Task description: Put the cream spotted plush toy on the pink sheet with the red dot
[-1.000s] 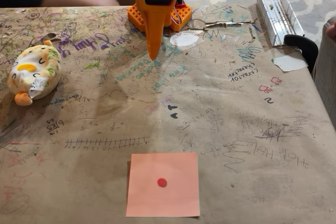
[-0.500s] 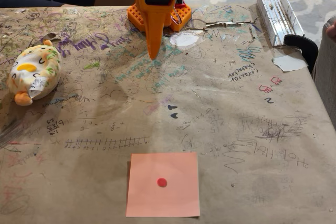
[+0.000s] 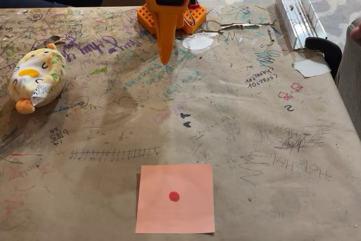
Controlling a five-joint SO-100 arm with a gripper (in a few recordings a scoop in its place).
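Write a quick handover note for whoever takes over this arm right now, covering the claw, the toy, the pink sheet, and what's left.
Claw: pointing down near the far edge of the table, fingers together, holding nothing.
Plush toy: lying at the left edge of the table in the fixed view, well apart from the claw, untouched.
Pink sheet: flat at the near edge, red dot uncovered.
Done: nothing yet.
Left: reach the toy, grasp it, carry it over and set it on the sheet.

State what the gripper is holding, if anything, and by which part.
Nothing: the gripper hangs shut near the arm's base, apart from the cream spotted plush toy lying at the table's left.
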